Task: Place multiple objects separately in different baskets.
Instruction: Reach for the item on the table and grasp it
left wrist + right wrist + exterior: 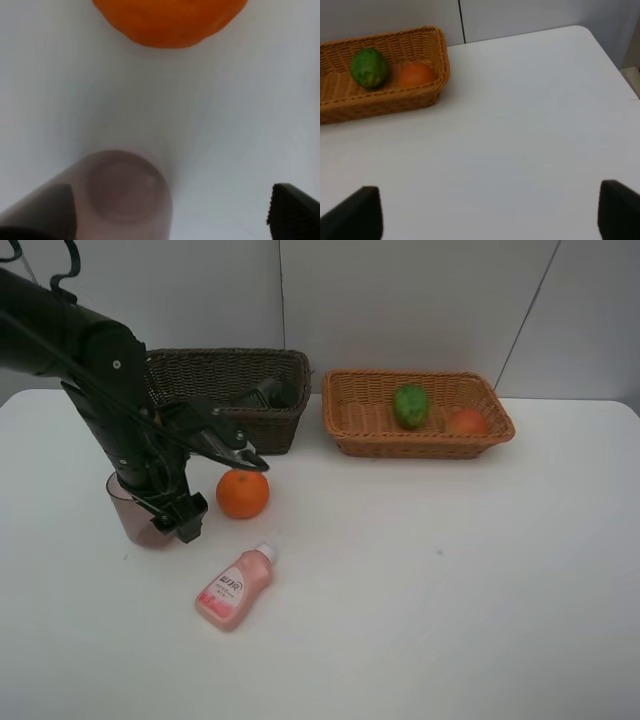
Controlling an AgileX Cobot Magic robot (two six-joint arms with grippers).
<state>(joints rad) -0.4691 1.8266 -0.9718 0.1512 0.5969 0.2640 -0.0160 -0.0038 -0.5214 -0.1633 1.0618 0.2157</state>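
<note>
Left jaws wide open around mauve cup point(127, 187)

The white table point(450, 590) looks smooth and matt, the dark basket point(275, 428) and the tan basket point(420, 446) are rough woven wicker, the cup point(126, 512) is translucent plastic, the pink bottle point(235, 588) glossy plastic.

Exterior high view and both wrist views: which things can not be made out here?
Cup: exterior high view, the left arm covers most of it.
Dark thing in the dark basket: exterior high view, the basket wall hides its lower part; not identifiable.
Orange: left wrist view, cut off by the edge and blurred.
Pink bottle: exterior high view, label too small to read.
</note>
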